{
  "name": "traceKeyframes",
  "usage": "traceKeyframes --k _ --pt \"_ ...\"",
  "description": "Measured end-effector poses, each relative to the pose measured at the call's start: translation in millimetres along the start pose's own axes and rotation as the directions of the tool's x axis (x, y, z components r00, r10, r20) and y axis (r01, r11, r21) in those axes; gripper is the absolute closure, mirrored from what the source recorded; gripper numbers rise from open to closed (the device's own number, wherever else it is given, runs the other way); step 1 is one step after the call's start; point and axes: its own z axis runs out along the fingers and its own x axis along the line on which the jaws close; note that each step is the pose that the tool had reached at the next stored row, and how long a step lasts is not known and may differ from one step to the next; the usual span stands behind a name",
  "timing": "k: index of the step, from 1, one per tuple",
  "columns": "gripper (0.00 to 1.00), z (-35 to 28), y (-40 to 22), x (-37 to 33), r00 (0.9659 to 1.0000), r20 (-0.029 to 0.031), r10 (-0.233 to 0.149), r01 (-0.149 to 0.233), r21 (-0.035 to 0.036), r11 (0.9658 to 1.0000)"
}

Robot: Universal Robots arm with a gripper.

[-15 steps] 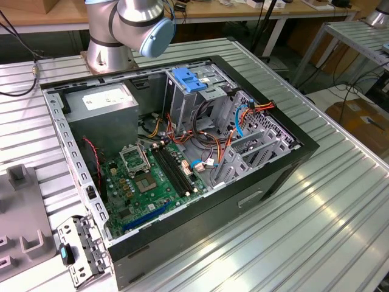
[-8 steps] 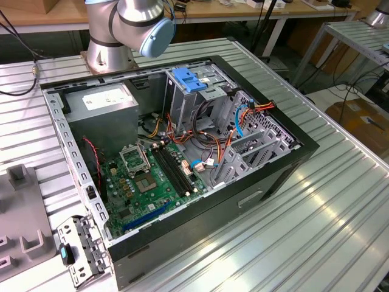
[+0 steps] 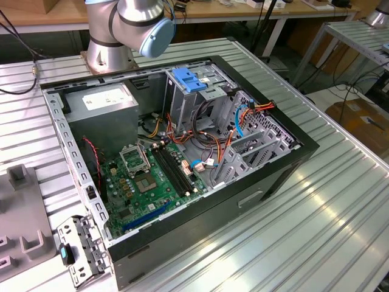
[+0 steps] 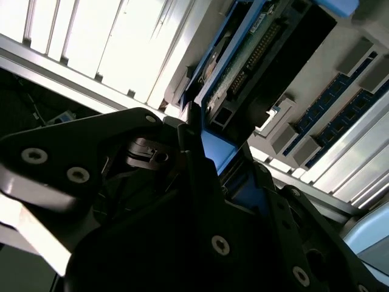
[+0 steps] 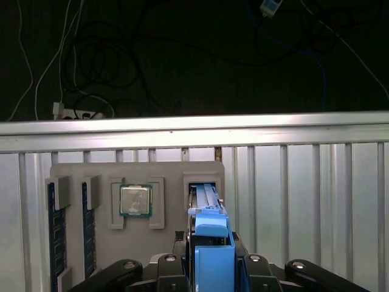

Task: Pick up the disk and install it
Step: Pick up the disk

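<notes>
The disk [image 5: 211,240], grey metal with bright blue carrier rails, stands on edge between my fingers in both wrist views. Its far end reaches into a slot of the grey parts tray [image 5: 176,243] below. My gripper [image 5: 209,258] is shut on the disk's blue end, one black finger on each side. In the second wrist view the disk [image 4: 243,55] runs away from the gripper [image 4: 206,146], its connector edge and circuit board showing. In the exterior view, the open computer case [image 3: 292,161] lies on the slatted metal table, with the arm's base behind it.
The tray also holds a processor chip [image 5: 135,201] and memory sticks [image 5: 53,228] in slots. Inside the case a tall metal drive cage carries a blue latch [image 3: 188,80], beside cables and a green motherboard [image 3: 152,176]. A loose metal bracket [image 3: 82,249] lies near the case's front corner.
</notes>
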Motion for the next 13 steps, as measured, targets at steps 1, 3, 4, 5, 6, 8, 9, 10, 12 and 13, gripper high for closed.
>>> traceKeyframes --k 1,3,4,5,6,8,9,10,12,13 --pt "0.64 -1.2 -0.1 0.0 1.0000 -0.0003 0.000 0.000 0.0001 1.0000" --pt "0.64 -3.6 -0.1 0.1 1.0000 -0.0010 0.000 0.000 0.0000 1.0000" --pt "0.64 -4.7 -0.1 0.1 1.0000 -0.0014 0.000 0.000 0.0000 1.0000" --pt "0.64 -6.1 -0.1 0.1 1.0000 -0.0019 0.000 0.000 0.0001 1.0000" --pt "0.64 -7.3 -0.1 0.1 1.0000 -0.0025 0.000 0.000 0.0001 1.0000" --pt "0.64 -10.0 -0.2 0.2 1.0000 -0.0037 0.000 0.000 0.0001 1.0000" --pt "0.64 -11.4 -0.2 0.2 1.0000 -0.0042 0.000 0.000 0.0001 1.0000" --pt "0.64 -14.2 -0.2 0.3 1.0000 -0.0054 0.000 0.000 0.0002 1.0000" --pt "0.64 -18.2 -0.3 0.4 1.0000 -0.0072 0.000 0.000 0.0003 1.0000" --pt "0.64 -19.9 -0.3 0.4 1.0000 -0.0080 0.000 0.000 0.0003 1.0000"
